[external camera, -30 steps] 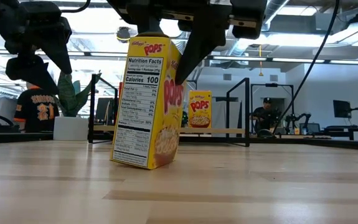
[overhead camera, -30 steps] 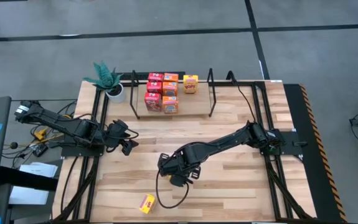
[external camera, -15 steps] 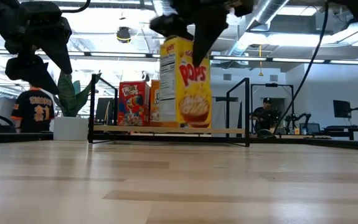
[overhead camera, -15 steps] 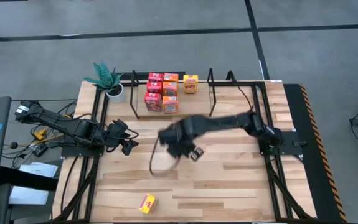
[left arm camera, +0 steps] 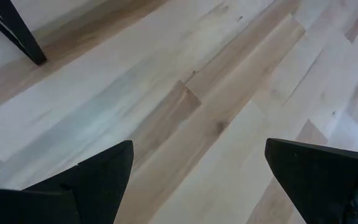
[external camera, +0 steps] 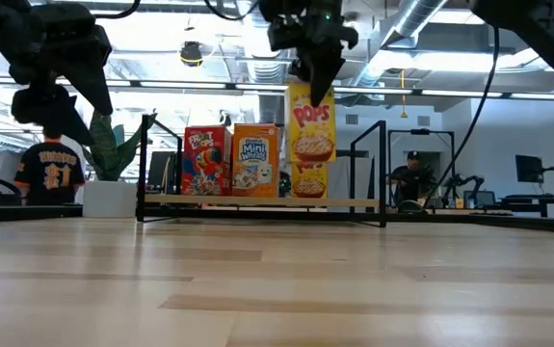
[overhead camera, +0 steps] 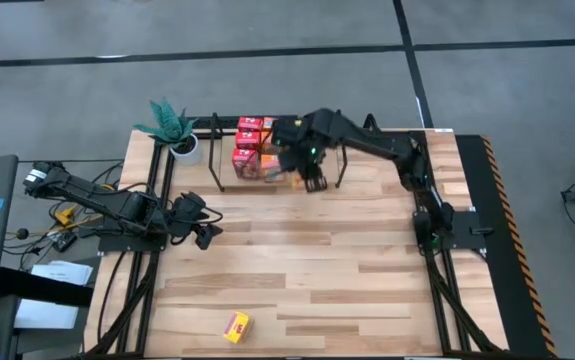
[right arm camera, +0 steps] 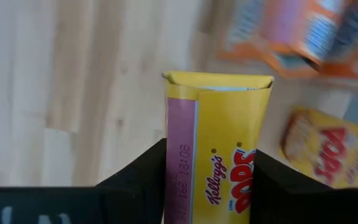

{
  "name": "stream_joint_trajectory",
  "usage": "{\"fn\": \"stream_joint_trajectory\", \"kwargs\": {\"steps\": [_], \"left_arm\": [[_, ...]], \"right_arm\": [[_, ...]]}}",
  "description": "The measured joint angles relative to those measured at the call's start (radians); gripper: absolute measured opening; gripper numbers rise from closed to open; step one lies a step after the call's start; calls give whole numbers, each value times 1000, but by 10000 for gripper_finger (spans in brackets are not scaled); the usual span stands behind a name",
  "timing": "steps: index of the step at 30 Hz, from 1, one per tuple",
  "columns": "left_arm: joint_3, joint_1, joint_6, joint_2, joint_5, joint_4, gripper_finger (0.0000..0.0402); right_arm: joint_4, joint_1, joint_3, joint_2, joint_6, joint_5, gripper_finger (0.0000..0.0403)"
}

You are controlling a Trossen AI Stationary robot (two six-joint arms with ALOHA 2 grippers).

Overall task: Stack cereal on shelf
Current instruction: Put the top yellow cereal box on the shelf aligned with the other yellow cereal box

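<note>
My right gripper (external camera: 315,60) is shut on a yellow cereal box (external camera: 312,130) and holds it over the shelf (external camera: 354,201), just above another yellow box (external camera: 307,183) that stands on the shelf's wooden base. Red boxes (overhead camera: 249,126) and orange boxes (overhead camera: 272,168) stand on the shelf to its left. In the right wrist view the held box (right arm camera: 219,155) sits between my fingers. One more yellow box (overhead camera: 235,326) lies on the table near its front edge. My left gripper (overhead camera: 205,224) is open and empty over the table's left side. My right gripper pinches the yellow box near its upper end (right arm camera: 182,186) between its two fingers, one on each side. The fingers come from above, pointing down. The box hangs upright below them, lifted clear of the shelf and the table, its printed front toward the table's near edge.
A white potted plant (overhead camera: 175,130) stands at the shelf's left end. The shelf's upright black end loops (overhead camera: 339,150) rise beside the held box. Bare wooden table (overhead camera: 347,270) lies between the shelf and the front edge. People show in the room behind.
My right gripper has lifted the yellow box off the table near its front middle, where it stood tilted. It has carried it up and toward the far edge, to above the shelf. The box has turned about and now hangs upright.
</note>
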Motion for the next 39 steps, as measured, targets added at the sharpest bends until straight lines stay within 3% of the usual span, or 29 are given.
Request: {"fn": "stream_joint_trajectory", "kwargs": {"steps": [12,20,26,39], "left_arm": [[0,0,77,0,-10,-4,355],[0,27,161,0,21,-5,355],[0,44,205,0,26,-5,355],[0,96,179,0,25,-3,355]], "right_arm": [[56,-152,-4,21,11,-9,175],[126,-162,-6,16,-25,-12,176],[151,-165,-96,18,-4,-4,179],[226,-224,-137,17,-43,23,180]]}}
